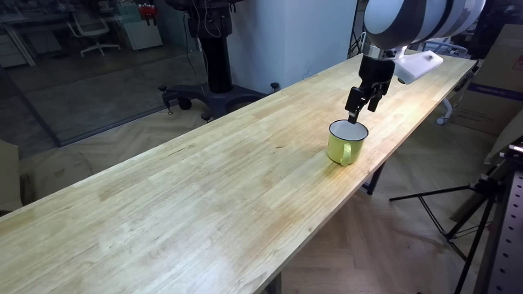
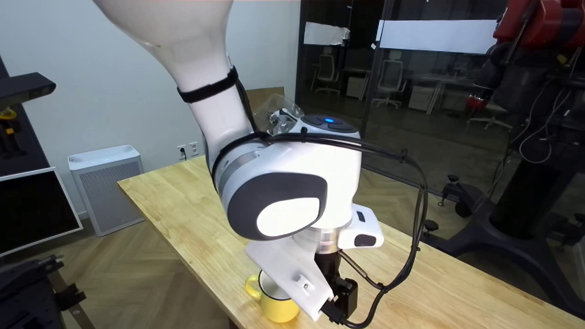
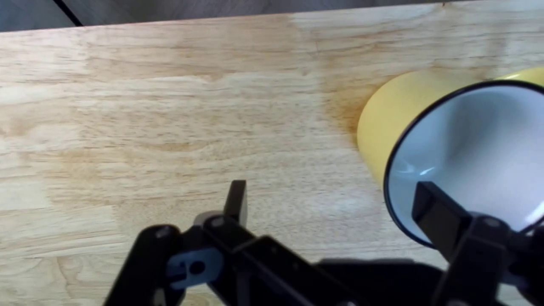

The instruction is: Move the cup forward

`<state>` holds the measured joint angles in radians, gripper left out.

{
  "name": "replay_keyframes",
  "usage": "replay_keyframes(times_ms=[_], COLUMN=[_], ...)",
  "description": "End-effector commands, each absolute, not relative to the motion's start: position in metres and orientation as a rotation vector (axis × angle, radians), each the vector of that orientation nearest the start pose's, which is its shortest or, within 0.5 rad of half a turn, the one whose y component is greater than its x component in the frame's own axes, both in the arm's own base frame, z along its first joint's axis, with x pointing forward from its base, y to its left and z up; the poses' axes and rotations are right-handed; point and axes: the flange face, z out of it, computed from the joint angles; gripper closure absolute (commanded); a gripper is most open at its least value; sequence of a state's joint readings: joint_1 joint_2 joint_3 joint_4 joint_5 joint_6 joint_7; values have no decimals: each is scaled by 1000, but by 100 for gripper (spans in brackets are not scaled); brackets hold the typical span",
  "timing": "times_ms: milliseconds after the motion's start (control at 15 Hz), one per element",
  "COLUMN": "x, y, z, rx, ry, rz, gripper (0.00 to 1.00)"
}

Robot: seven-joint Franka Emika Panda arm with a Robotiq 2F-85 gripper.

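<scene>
The yellow-green cup (image 1: 338,148) stands upright on the wooden table near a long edge. It has a white inside, a dark rim and a side handle. It also shows in an exterior view (image 2: 278,310), partly covered by the white wrist mount, and at the right of the wrist view (image 3: 393,112), cut off by the frame. My gripper (image 1: 362,116) is open with nothing between its fingers. In the wrist view the gripper (image 3: 330,193) has its right finger over the cup's opening and its left finger outside, over bare wood. I cannot tell whether the right fingertip is below the rim.
The long wooden table (image 1: 196,179) has its edge close beside the cup's handle. A tripod (image 1: 482,192) and cardboard boxes (image 1: 494,102) stand beyond that edge. A dark wheeled stand (image 1: 218,98) is past the opposite edge. A cable (image 2: 418,214) loops from the arm.
</scene>
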<state>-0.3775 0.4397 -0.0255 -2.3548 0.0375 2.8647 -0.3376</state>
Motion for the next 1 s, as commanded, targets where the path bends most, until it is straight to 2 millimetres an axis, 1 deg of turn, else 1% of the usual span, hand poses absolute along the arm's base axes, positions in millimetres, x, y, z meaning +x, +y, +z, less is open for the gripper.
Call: replay_keyframes(times_ms=[0,267,333,400,600,933], x=[484,490,492,494,499,507], y=[-203,-203,-203,-202,-199,-185], z=[141,132,131,130,129,129], rx=[-3154,-3147,-3149,-3154,-3163,-3161], ry=[125,103,98,90,56,-23], rz=[-53,-2,3,8,29,69], gripper=[0,0,25,25,48,82])
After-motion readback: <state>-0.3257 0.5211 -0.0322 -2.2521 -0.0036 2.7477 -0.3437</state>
